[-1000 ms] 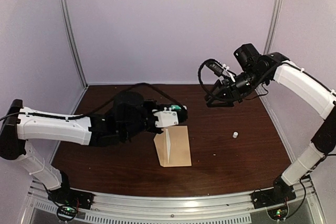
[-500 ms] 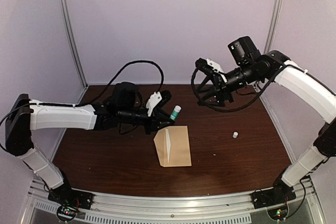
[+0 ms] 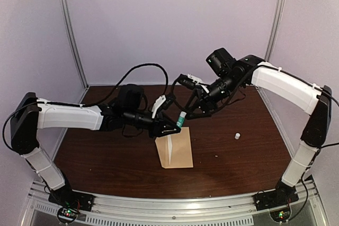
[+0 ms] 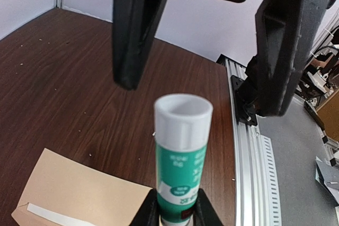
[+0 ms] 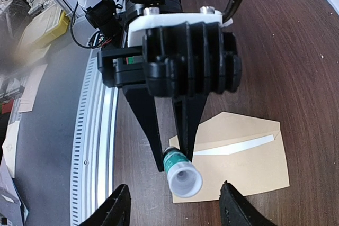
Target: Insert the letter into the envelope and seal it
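Glue stick (image 4: 180, 168) gripped at its base by my left hand (image 3: 175, 126), my right hand (image 3: 192, 110) spread wide either side of its white tip.
The green label carries white print, too blurred to read even from the left wrist. The envelope (image 3: 179, 151) lies flat on the tabletop (image 3: 106, 157) just below, a pale strip across it; whether that is the letter I cannot tell. Only the top view shows a small white cylinder (image 3: 238, 136) well apart to the right.
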You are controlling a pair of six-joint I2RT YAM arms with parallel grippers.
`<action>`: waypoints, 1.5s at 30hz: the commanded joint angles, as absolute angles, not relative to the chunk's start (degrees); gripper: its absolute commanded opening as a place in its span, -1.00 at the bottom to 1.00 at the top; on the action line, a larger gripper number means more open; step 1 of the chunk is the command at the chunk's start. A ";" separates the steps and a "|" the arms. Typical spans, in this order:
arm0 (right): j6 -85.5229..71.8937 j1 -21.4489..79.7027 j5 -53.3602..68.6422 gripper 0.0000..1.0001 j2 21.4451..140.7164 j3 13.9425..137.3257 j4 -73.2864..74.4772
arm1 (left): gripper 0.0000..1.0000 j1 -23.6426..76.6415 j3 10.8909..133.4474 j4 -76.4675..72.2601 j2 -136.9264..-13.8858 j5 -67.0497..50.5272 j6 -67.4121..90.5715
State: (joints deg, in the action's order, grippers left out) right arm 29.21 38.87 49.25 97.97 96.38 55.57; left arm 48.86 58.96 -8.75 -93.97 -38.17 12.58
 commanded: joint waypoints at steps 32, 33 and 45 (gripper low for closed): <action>26.23 41.22 55.37 -0.30 103.52 99.84 58.58 | -0.75 48.69 61.59 -11.60 -95.10 -41.92 14.94; 26.12 41.22 55.37 -0.32 103.39 99.70 58.31 | -0.75 48.69 61.56 -11.66 -95.03 -41.99 14.96; 25.70 41.21 55.29 -0.42 103.30 98.59 57.29 | -0.75 48.69 61.44 -12.26 -94.99 -42.62 15.20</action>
State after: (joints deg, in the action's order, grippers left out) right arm 26.33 40.66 54.39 104.07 99.26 58.48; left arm 48.84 59.75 -9.26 -94.45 -41.80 14.72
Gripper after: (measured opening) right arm 0.290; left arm 0.196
